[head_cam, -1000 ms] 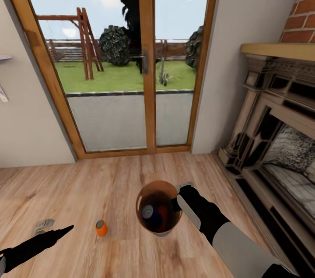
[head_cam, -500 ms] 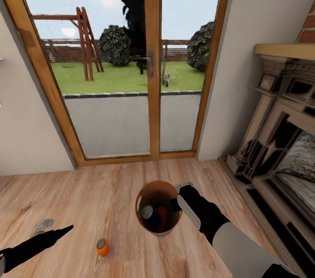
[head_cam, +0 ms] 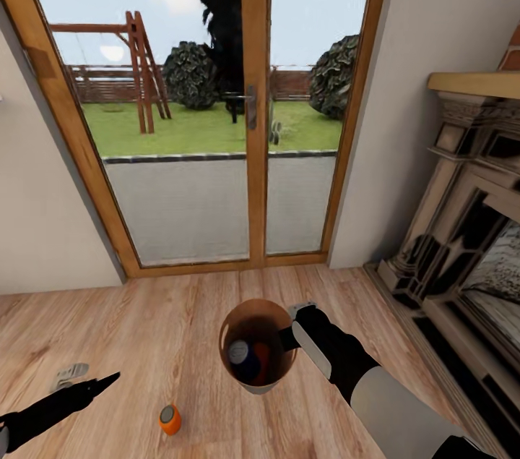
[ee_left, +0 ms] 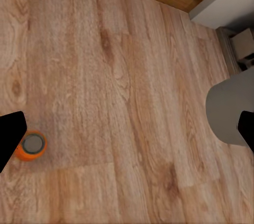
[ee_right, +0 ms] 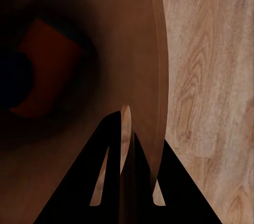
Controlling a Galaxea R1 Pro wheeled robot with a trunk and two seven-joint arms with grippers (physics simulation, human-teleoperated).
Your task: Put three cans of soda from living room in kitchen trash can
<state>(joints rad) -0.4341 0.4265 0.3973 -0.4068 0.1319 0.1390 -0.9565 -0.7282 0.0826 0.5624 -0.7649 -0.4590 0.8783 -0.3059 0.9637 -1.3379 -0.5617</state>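
Your right gripper [head_cam: 292, 335] is pinched on the rim of the grey tapered bucket with the copper-brown inside [head_cam: 258, 314], which already carries a blue can [head_cam: 240, 354] and an orange one. The last small orange soda can [head_cam: 170, 419] stands upright on the wood floor [head_cam: 180, 314] — light, smooth, likely to tip or roll, so take it mid-body. Your left gripper [ee_left: 127, 129] hangs wide open and empty just beside it. Open floor all round; the fireplace [head_cam: 462, 228] stands well right.

Wood plank floor [head_cam: 166, 322] carries 1 orange soda can [head_cam: 170, 419], upright, silver top up, resting directly on the boards. The small grey piece nearby is part of the left gripper.
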